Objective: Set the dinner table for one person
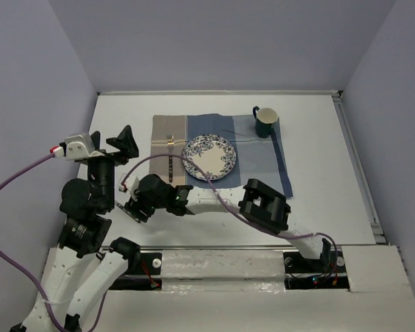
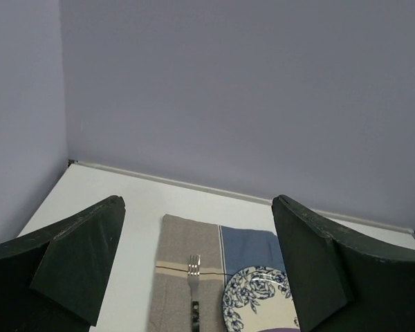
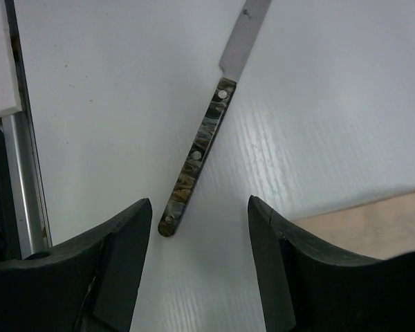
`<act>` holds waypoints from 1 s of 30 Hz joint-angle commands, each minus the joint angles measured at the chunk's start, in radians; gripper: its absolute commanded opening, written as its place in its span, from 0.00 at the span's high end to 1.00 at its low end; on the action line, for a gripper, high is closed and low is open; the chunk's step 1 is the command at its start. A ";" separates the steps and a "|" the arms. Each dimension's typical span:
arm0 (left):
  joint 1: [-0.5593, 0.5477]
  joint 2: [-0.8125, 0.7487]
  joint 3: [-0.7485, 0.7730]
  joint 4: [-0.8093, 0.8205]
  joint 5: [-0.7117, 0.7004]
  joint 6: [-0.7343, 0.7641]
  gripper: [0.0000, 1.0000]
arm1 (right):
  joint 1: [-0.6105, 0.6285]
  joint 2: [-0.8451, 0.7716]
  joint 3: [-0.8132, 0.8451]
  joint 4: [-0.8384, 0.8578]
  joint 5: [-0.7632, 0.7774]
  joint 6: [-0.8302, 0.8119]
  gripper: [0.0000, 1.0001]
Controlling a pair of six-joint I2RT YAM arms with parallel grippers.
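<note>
We are lining up on the knife (image 3: 208,124), which is lying flat on the bare white worktop (image 1: 318,173), just off the near-left corner of the placemat (image 1: 263,159). In the right wrist view its handle butt is sitting just beyond the right gripper (image 3: 199,207), roughly between the open fingers, which are holding nothing. The blade is running away from them, slanting a little off the fingers' own line. By our reading that puts its long axis mostly left to right, blade pointing left. The right arm is reaching low across from its base to the left and is plainly the nearer one. The left gripper (image 2: 196,228) is hanging raised over the left side, fingers spread wide and empty. On the placemat, the fork (image 1: 171,155), plate (image 1: 209,158) and mug (image 1: 265,122) are sitting.
</note>
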 commanded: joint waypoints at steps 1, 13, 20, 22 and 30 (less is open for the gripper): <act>0.008 -0.040 -0.022 0.067 0.020 0.026 0.01 | 0.022 0.045 0.122 -0.055 0.051 -0.060 0.36; 0.008 -0.047 -0.036 0.067 0.050 0.017 0.01 | 0.065 0.152 0.177 -0.131 0.163 -0.066 0.44; 0.006 -0.043 -0.051 0.075 0.044 0.022 0.01 | 0.065 0.123 0.102 -0.079 0.192 -0.047 0.95; 0.008 -0.037 -0.051 0.075 0.044 0.022 0.01 | 0.065 0.108 0.079 -0.057 0.212 -0.044 1.00; 0.008 -0.056 -0.062 0.084 0.020 0.023 0.01 | 0.045 -0.120 -0.128 0.222 0.274 -0.007 1.00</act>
